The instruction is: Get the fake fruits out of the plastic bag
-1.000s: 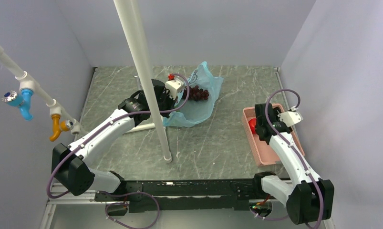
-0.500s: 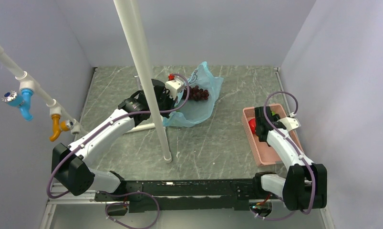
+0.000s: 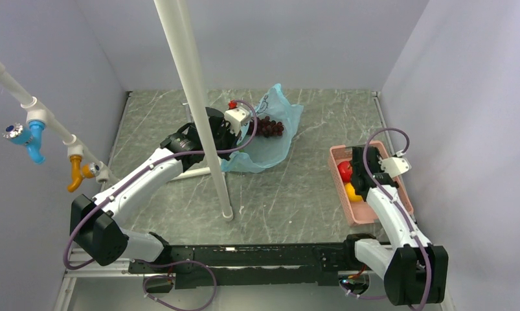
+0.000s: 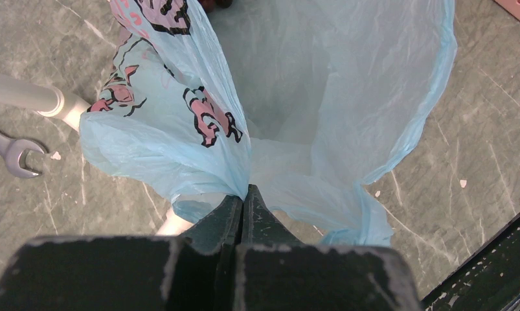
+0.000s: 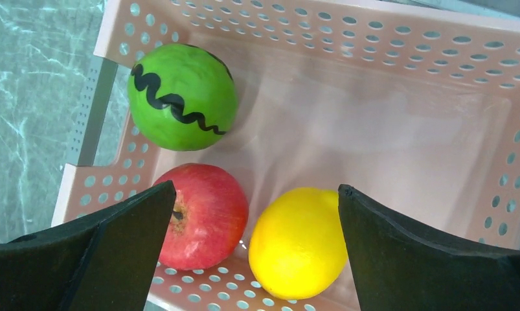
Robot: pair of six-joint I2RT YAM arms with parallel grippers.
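Three glossy plastic fruits are seen in the pink perforated plastic tray (image 5: 399,123) in the right wrist view: a green round piece (image 5: 181,97) at upper left, a red round piece (image 5: 202,216) at lower left and a yellow lemon-shaped piece (image 5: 299,243) at lower centre, the last two touching. The right gripper (image 5: 254,190) is held above them with its jaws spread wide and nothing between them. The left gripper (image 4: 243,194) is pressed together on a fold of the thin light blue plastic bag (image 4: 348,84), whose mouth is held open. The dark purple grape bunch (image 3: 269,126) is found at the bag, upper centre of the top view.

The thin film is judged likely to slip from the pinch or tear if it is tugged, which would let the mouth collapse over the grapes. A pull could also drag the bag across the table and roll the bunch away. The open right fingers could catch the tray wall when raised.

Whether the grapes lie inside the film or on it cannot be told. In the left wrist view they are cut off at the top edge
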